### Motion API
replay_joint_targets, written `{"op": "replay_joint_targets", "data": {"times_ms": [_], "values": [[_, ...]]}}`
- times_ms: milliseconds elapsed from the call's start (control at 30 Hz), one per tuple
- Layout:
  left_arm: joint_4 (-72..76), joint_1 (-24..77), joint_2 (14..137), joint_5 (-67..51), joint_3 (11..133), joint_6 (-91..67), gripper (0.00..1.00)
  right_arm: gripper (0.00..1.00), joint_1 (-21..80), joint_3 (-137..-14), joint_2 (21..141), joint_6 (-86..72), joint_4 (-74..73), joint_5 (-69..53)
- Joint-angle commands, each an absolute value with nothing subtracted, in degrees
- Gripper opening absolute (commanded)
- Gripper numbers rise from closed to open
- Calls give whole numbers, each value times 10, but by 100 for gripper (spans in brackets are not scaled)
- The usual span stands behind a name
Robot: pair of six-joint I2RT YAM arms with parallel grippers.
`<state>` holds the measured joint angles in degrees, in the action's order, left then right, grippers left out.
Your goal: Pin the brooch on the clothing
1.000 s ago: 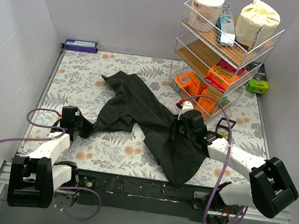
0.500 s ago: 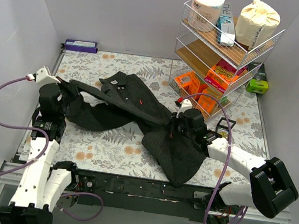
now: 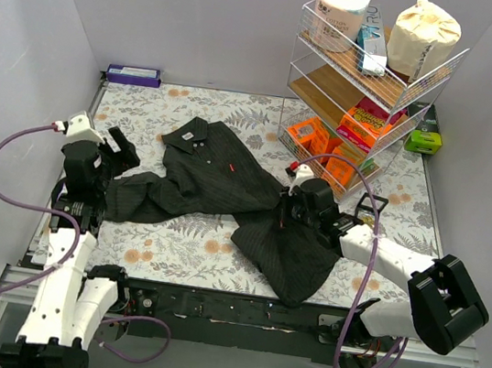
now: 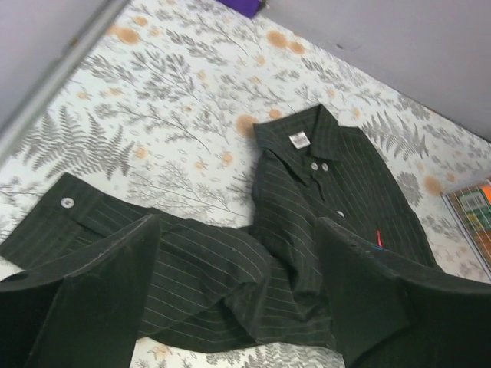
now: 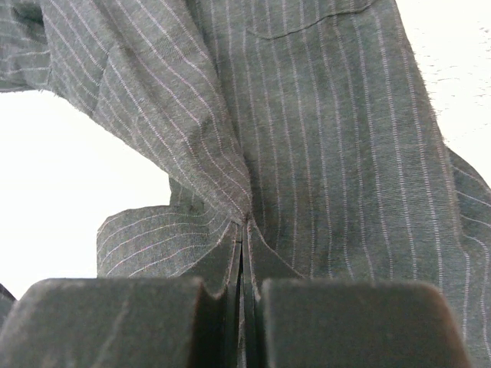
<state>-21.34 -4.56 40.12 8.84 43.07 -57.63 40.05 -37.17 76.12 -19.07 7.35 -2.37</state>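
Observation:
The clothing (image 3: pixel 219 180), a black pinstriped shirt, lies spread across the floral table, collar toward the back, with its red label (image 3: pixel 228 165) showing. My left gripper (image 3: pixel 123 156) stands open just above the shirt's left sleeve. In the left wrist view the sleeve (image 4: pixel 192 261) lies loose between the wide-apart fingers (image 4: pixel 100 299), and the collar (image 4: pixel 307 138) with its white buttons is beyond. My right gripper (image 3: pixel 291 211) is shut on a pinched fold of the clothing (image 5: pixel 322 115) at the shirt's lower right part; the right gripper (image 5: pixel 244 230) shows cloth squeezed between its pads. The brooch is partly in view in the small open black case by my right arm.
A wire rack (image 3: pixel 292 71) with boxes, paper rolls and packets stands at the back right, close behind the right arm. A purple box (image 3: pixel 133 75) lies against the back wall at the left, and a green item (image 3: pixel 424 139) sits at the far right. Walls close off both sides.
My left arm swung from the front edge up to the left, dragging the sleeve out. It has now opened and let go, and the shirt lies flatter. The right gripper kept its hold.

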Motion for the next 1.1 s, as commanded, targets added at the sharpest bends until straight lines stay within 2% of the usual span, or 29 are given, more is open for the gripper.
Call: {"op": "replay_joint_targets", "data": {"times_ms": [0,100,300,333,367,567,933,1033,1067], "values": [[-229,-47,464,-36,475,-618,85,1,425,-381,754,-180,81,-40],[-203,-47,523,-135,471,-649,86,1,458,-389,759,-186,79,-35],[-178,-47,682,-219,492,-647,88,1,554,-424,775,-205,78,-17],[-174,-47,701,-221,498,-643,89,1,567,-436,785,-208,79,-17],[-170,-47,717,-221,505,-635,98,1,592,-444,792,-212,82,-16],[-181,-47,846,-154,567,-575,98,1,681,-487,859,-239,96,-17],[-71,-47,913,-312,541,-617,96,1,707,-521,911,-222,79,-30],[-75,-47,938,-321,534,-609,94,21,707,-536,914,-221,71,-28],[-81,-46,941,-325,536,-608,93,36,706,-541,912,-219,57,-19]]}}
